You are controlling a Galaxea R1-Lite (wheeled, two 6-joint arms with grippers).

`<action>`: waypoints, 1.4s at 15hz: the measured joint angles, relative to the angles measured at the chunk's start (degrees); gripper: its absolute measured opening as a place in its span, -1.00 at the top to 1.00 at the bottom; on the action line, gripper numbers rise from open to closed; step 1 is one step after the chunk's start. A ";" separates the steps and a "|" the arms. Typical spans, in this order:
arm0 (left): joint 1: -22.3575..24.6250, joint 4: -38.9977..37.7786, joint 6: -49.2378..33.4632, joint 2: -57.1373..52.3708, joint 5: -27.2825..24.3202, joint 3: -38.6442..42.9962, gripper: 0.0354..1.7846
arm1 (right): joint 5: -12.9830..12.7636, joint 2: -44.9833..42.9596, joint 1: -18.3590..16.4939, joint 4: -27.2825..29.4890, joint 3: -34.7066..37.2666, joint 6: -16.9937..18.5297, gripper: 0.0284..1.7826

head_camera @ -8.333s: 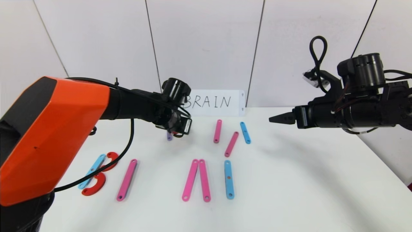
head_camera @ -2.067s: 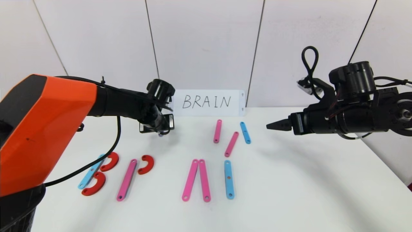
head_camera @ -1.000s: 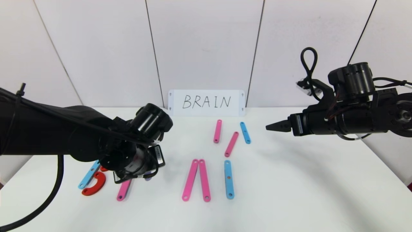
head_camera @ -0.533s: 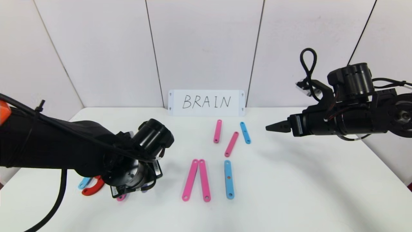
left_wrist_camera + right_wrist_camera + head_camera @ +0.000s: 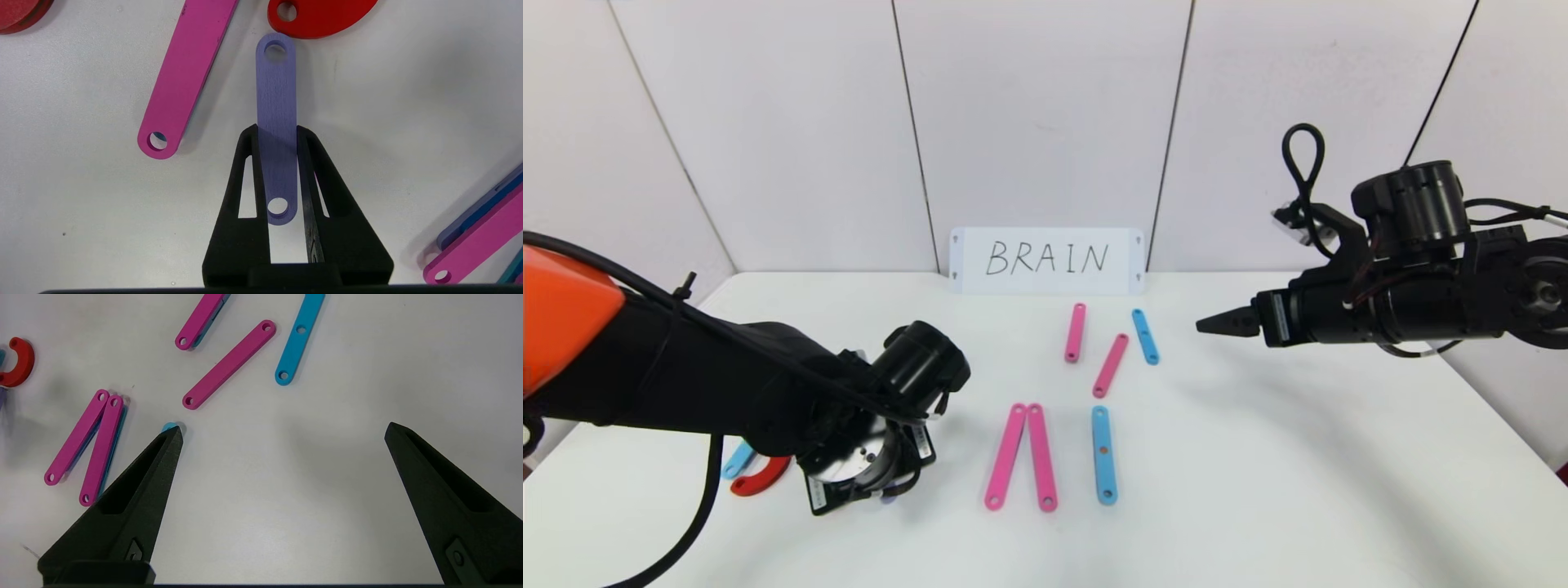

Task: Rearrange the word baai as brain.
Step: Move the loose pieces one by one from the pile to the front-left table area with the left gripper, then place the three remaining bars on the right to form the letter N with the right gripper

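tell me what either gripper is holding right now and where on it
The left gripper is shut on the purple strip, pinching its long edges near one end. The right gripper is open and holds nothing.

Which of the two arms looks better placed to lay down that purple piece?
Left. The left gripper already clamps the purple strip beside the red curve; the right gripper hangs open far off.

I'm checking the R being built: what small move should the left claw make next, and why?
Probably open and release. The left claw is shut on the purple strip, whose far end already lies next to the red curve, beside the pink strip, about where an R's leg belongs.
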 joint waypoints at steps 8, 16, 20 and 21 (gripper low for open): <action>0.16 -0.06 0.20 0.38 0.13 0.59 0.67 | 0.00 0.02 0.00 0.01 0.00 0.00 -0.95; -0.01 -0.06 1.11 0.49 0.74 0.22 -0.57 | 0.02 0.02 0.24 0.01 0.16 0.00 -0.95; -0.50 -0.04 2.22 -0.45 0.61 -0.99 -0.93 | 0.05 0.05 0.44 0.01 0.27 0.00 -0.95; -0.67 -0.02 2.33 -0.88 0.55 -1.46 -0.95 | 0.07 0.05 0.44 0.01 0.27 0.00 -0.95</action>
